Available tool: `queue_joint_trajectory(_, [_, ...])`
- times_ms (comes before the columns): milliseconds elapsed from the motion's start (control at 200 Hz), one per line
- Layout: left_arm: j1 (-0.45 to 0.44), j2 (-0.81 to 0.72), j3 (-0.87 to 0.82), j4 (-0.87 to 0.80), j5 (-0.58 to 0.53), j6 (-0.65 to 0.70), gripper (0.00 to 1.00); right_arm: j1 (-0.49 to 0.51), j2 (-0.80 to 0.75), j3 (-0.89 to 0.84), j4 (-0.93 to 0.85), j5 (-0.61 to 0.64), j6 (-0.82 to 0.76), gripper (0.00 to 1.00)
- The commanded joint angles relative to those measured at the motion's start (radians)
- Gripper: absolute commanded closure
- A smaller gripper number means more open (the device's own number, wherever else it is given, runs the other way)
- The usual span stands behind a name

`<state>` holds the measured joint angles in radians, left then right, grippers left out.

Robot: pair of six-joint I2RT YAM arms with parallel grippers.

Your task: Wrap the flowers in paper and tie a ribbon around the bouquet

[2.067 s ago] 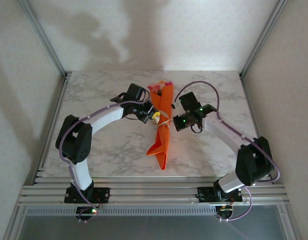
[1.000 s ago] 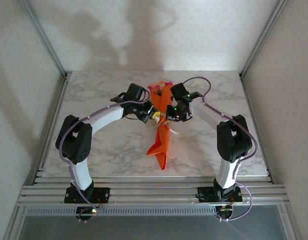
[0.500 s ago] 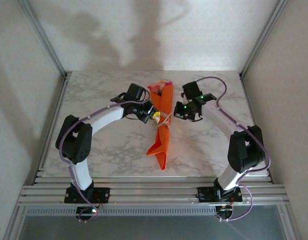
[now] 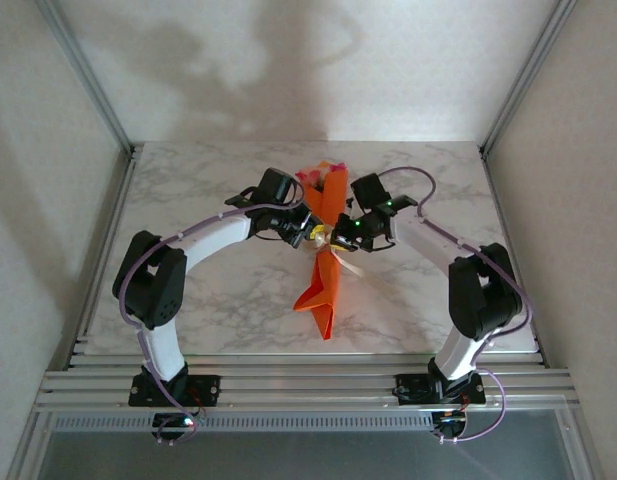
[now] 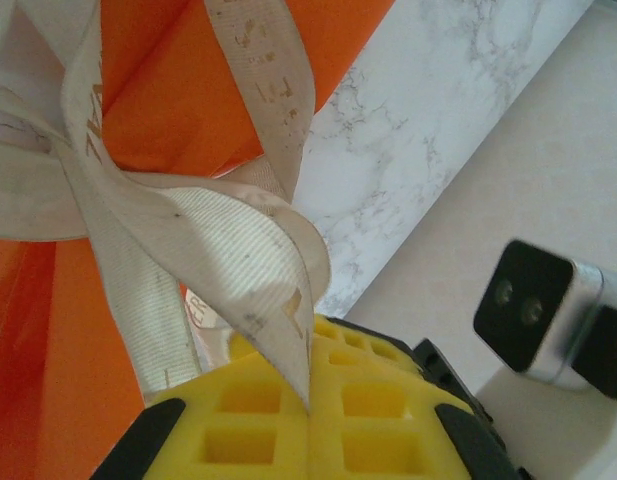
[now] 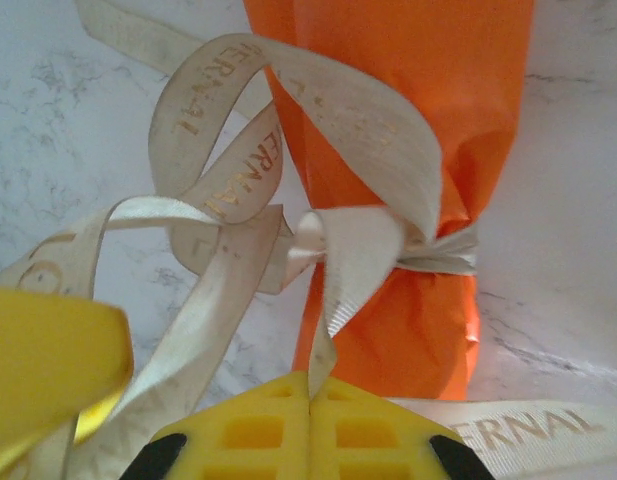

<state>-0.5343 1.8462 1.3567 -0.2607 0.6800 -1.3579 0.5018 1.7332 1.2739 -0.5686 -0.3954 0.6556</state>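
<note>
Cream ribbon (image 6: pixel 358 250) ends clamped in left hand (image 5: pixel 310 408) and right hand (image 6: pixel 310 388), at orange bouquet (image 6: pixel 408 90)

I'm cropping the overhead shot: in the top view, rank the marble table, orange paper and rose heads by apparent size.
Largest: marble table.
Then the orange paper.
Smallest: rose heads, a small cluster at the paper's far end.

**Lighting and image quality, three views**

Top view: bright, diffuse light, probably from above on the near side. Broad, soft arm shadows fall on the back wall (image 4: pixel 288 60). No glare on the marble table (image 4: pixel 208 310).

Left wrist view: ribbon (image 5: pixel 188 240) weave sharp, far background soft.

Right wrist view: orange paper (image 6: pixel 408 100) heavily saturated, lower-left foreground blurred.
</note>
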Motion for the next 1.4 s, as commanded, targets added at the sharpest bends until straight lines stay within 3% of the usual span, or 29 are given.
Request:
queue_joint_trajectory(0, [-0.007, -0.049, -0.027, 0.01, -0.006, -0.006, 1.0, 0.012, 0.047, 0.05, -0.023, -0.047, -0.009, 1.0])
queue_joint_trajectory(360, [-0.009, -0.064, -0.139, 0.031, -0.031, 0.016, 1.0, 0.007, 0.105, 0.078, -0.068, 0.01, -0.027, 1.0])
queue_joint_trajectory(531, [-0.009, 0.01, -0.087, -0.061, -0.082, 0.099, 1.0, 0.007, 0.123, 0.099, -0.078, 0.015, -0.032, 1.0])
queue_joint_trajectory(1121, [-0.02, 0.192, 0.074, -0.075, -0.093, 0.119, 1.0, 0.001, 0.136, 0.128, -0.114, 0.002, -0.075, 1.0])
queue_joint_trajectory(1216, [-0.021, 0.212, 0.086, -0.081, -0.085, 0.123, 1.0, -0.002, 0.138, 0.142, -0.134, -0.002, -0.099, 0.94])
queue_joint_trajectory(1396, [-0.024, 0.225, 0.097, -0.084, -0.085, 0.124, 1.0, -0.018, 0.088, 0.165, -0.205, 0.029, -0.148, 0.73])
